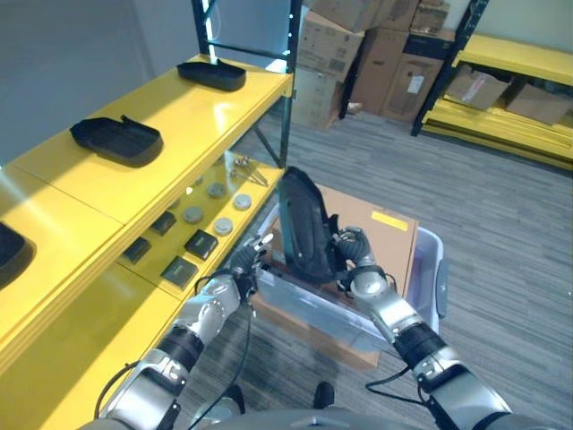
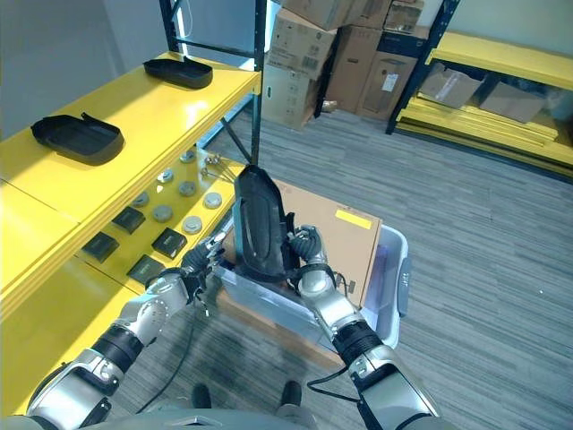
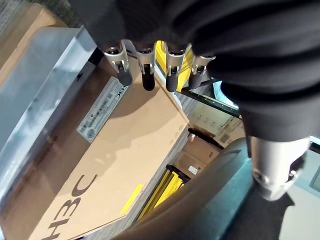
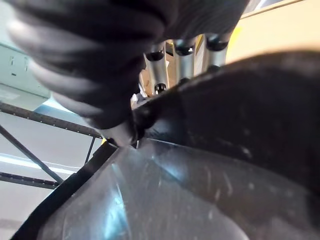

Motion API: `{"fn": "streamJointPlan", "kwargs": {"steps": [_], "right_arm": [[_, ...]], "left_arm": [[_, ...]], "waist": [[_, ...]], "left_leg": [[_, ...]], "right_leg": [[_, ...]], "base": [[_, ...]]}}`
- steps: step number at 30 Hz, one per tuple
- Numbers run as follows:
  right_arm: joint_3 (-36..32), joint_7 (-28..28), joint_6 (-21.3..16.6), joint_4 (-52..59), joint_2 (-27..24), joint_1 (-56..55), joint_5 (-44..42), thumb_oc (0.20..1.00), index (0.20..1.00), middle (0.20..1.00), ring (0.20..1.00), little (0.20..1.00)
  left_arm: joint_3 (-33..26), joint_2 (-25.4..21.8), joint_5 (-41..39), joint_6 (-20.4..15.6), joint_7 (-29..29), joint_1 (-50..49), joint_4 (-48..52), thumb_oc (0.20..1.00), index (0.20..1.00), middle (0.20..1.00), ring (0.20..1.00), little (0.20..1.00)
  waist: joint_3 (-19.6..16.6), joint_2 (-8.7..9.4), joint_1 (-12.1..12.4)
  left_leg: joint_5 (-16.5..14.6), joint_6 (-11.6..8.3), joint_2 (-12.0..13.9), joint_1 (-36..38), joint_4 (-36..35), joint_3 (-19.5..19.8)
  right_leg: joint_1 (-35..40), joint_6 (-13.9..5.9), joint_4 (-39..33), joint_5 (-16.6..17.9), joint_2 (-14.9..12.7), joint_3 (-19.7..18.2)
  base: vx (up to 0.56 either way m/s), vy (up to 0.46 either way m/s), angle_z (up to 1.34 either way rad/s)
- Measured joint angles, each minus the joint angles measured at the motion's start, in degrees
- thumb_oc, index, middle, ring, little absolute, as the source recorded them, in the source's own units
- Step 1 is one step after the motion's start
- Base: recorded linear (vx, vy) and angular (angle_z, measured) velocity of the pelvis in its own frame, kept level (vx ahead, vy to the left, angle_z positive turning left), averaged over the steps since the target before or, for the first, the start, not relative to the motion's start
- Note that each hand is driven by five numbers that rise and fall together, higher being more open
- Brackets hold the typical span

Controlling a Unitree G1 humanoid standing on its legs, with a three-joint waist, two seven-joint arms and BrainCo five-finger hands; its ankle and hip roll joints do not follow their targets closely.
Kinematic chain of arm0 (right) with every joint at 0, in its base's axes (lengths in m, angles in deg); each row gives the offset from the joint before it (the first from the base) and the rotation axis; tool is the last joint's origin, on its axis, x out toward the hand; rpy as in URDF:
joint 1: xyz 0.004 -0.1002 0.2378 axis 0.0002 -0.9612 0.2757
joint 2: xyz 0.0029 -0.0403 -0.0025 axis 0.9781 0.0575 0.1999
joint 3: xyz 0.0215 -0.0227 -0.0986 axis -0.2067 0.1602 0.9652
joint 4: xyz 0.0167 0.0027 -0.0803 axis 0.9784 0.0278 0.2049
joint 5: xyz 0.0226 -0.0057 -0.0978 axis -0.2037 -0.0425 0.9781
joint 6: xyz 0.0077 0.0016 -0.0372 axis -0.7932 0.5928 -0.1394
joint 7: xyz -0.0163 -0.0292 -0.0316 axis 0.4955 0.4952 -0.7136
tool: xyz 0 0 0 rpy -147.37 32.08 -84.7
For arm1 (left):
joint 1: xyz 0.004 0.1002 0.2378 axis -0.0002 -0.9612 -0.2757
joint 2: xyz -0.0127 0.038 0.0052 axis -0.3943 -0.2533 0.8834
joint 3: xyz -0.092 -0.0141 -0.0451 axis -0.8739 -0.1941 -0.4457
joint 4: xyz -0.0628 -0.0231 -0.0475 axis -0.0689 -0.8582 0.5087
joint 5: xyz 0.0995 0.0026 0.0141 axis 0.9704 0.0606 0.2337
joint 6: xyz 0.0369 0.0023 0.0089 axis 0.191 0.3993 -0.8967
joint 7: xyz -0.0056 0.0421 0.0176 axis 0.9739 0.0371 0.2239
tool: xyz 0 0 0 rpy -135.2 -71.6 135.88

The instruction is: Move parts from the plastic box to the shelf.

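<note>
A long black moulded part stands upright over the clear plastic box. My right hand is shut on the part's right edge, and in the right wrist view its fingers and thumb pinch the part's rim. My left hand is at the box's left wall with its fingers straight and open, close beside the part. A large closed carton lies in the box behind the part. The yellow shelf runs along my left.
Three black trays sit on the top shelf, and one at the left edge. The lower shelf holds several grey discs and small black blocks. Stacked cartons and another yellow rack stand at the back.
</note>
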State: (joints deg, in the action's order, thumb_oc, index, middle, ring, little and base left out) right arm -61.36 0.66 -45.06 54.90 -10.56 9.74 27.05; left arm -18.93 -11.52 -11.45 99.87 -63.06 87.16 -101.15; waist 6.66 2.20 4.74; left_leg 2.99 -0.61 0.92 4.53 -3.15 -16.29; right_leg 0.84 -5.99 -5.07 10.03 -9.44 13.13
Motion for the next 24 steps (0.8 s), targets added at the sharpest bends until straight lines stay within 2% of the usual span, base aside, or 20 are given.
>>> {"fn": "streamJointPlan", "kwargs": {"steps": [8, 19, 24], "right_arm": [[0.28, 1.87, 0.63, -0.02, 0.71, 0.01, 1.22, 0.2, 0.2, 0.2, 0.2, 0.2], [2.37, 2.14, 1.32, -2.58, 1.96, 1.14, 1.74, 0.2, 0.2, 0.2, 0.2, 0.2], [2.35, 2.19, 1.35, -2.58, 1.91, 1.14, 1.74, 0.2, 0.2, 0.2, 0.2, 0.2]], "left_arm": [[1.05, 1.35, -1.73, -0.49, -0.29, 0.23, 0.25, 1.0, 1.0, 1.0, 1.0, 1.0], [0.44, 0.87, -6.19, -5.01, -2.19, 1.83, 2.64, 1.0, 1.0, 1.0, 1.0, 1.0], [-0.35, 0.16, -6.49, -5.26, -1.29, 1.83, 4.88, 1.0, 1.0, 1.0, 1.0, 1.0]], "waist": [[-0.1, 0.11, -0.15], [-0.5, 0.5, 0.31], [-0.51, 0.5, 0.52]], "left_leg": [[-0.01, 0.0, -0.08, 0.4, -0.06, -0.13], [-0.3, -0.44, -0.15, 0.67, -0.07, 0.0], [0.0, 0.01, -0.21, 0.74, -0.08, 0.43]], "right_leg": [[0.21, 0.0, 0.04, 0.03, 0.02, -0.14], [0.69, -0.37, 0.0, -0.24, -0.12, 0.03], [1.0, -0.13, 0.02, -0.06, -0.12, 0.25]], "base": [[0.0, 0.0, 0.0], [0.0, 0.0, 0.0], [0.0, 0.004, 0.03]]}}
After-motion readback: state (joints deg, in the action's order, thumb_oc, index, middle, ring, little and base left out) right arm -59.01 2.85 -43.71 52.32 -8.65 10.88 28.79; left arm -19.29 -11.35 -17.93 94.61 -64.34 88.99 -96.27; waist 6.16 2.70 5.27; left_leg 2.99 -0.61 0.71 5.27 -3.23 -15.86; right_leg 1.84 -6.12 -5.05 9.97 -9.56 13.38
